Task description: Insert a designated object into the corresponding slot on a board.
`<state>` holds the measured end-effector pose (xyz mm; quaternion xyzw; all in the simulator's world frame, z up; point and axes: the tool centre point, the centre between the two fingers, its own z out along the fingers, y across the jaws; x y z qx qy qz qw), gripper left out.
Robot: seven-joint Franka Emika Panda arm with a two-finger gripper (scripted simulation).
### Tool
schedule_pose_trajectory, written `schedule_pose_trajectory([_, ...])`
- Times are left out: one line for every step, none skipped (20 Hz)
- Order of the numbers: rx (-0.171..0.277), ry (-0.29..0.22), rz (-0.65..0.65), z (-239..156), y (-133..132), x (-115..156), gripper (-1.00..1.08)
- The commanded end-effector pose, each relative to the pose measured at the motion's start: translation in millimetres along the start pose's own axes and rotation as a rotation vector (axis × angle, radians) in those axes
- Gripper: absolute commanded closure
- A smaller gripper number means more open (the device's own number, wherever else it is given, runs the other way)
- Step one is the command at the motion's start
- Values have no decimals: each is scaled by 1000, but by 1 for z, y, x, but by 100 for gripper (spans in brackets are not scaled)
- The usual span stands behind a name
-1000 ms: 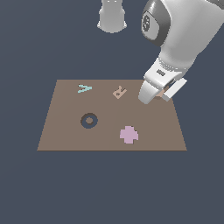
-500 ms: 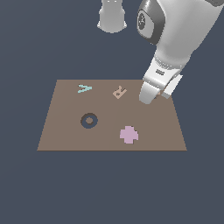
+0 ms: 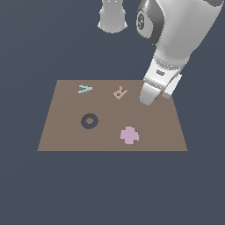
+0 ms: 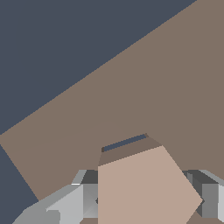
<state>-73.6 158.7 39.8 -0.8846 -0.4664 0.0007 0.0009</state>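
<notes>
In the wrist view the designated object (image 4: 144, 188), a flat peach-tan polygon block, sits between my grey fingers (image 4: 83, 199), and my gripper (image 4: 146, 203) is shut on it. Just beyond the block's edge a thin dark sliver of the slot (image 4: 124, 143) shows in the brown board (image 4: 166, 78); the block covers the rest of it. In the exterior view my gripper (image 3: 147, 99) hangs low over the board (image 3: 66, 136) near its far corner on the exterior view's right. There the hand hides both the block and the slot.
On the board lie a tan letter-R piece (image 3: 120, 92), a teal V-shaped piece (image 3: 85, 88), a dark ring-shaped cut-out (image 3: 89, 121) and a pink cross-shaped piece (image 3: 129, 135). A grey robot base (image 3: 112, 17) stands behind the board.
The gripper has shifted slightly toward the exterior view's left and come down closer to the board. The pieces on the board have not moved.
</notes>
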Motion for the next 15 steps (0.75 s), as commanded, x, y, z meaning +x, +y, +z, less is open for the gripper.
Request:
schedule_pose_trajectory([1, 0, -1, 3, 0, 0, 108])
schedule_pose_trajectory([1, 0, -2, 6, 0, 0, 108])
schedule_pose_trajectory([2, -1, -3, 8, 0, 0, 108])
schedule_pose_trajectory([2, -1, -4, 9, 0, 0, 108])
schedule_pose_trajectory([2, -1, -4, 9, 0, 0, 108])
schedule_pose_trajectory([2, -1, -4, 9, 0, 0, -92])
schedule_pose_trajectory([2, -1, -4, 9, 0, 0, -92])
schedule_pose_trajectory([2, -1, -4, 9, 0, 0, -92])
schedule_pose_trajectory([2, -1, -4, 9, 0, 0, -92])
schedule_pose_trajectory([2, -1, -4, 9, 0, 0, -92])
schedule_pose_trajectory([2, -1, -4, 9, 0, 0, -92])
schedule_pose_trajectory([2, -1, -4, 9, 0, 0, -92])
schedule_pose_trajectory([2, -1, -4, 9, 0, 0, -92])
schedule_pose_trajectory([2, -1, -4, 9, 0, 0, -92])
schedule_pose_trajectory([2, -1, -4, 9, 0, 0, -92])
